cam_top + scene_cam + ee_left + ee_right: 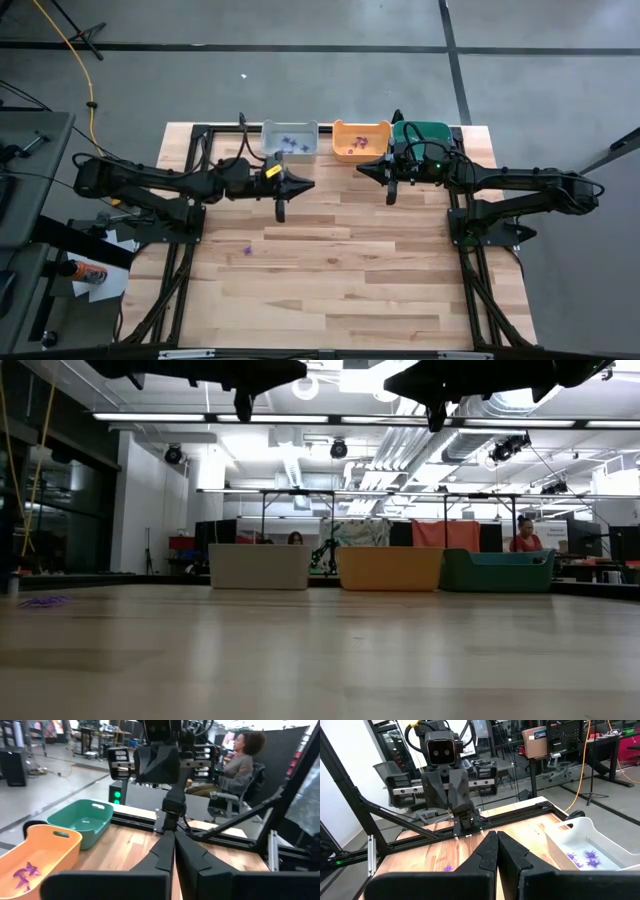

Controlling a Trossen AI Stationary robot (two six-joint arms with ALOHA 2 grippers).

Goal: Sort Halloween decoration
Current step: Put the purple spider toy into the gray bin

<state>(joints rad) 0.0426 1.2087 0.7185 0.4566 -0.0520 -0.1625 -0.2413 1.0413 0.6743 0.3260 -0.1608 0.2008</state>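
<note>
Status: both arms raised over the far half of the table (340, 270), facing each other. Left claw (281, 208) hangs in front of the grey bin (290, 141), fingers pressed together, holding nothing. Right claw (392, 193) hangs in front of the orange bin (362, 139), also closed and empty. Teal bin (424, 132) sits at the upper right of the row and looks empty in the left wrist view.

Trinkets: purple pieces lie in the grey bin (585, 856) and in the orange bin (23, 874). One loose purple trinket (248, 251) remains on the table, left of centre in the high view, well apart from both claws; the low view shows it at the far left (42, 601).

Handling judgement: you are dealing with something very small, light and probably thin plastic, spiky in outline. It will skid on smooth wood if nudged. Open narrowly, come straight down, straddle the body, and close gently with fingertips near the wood.
</note>
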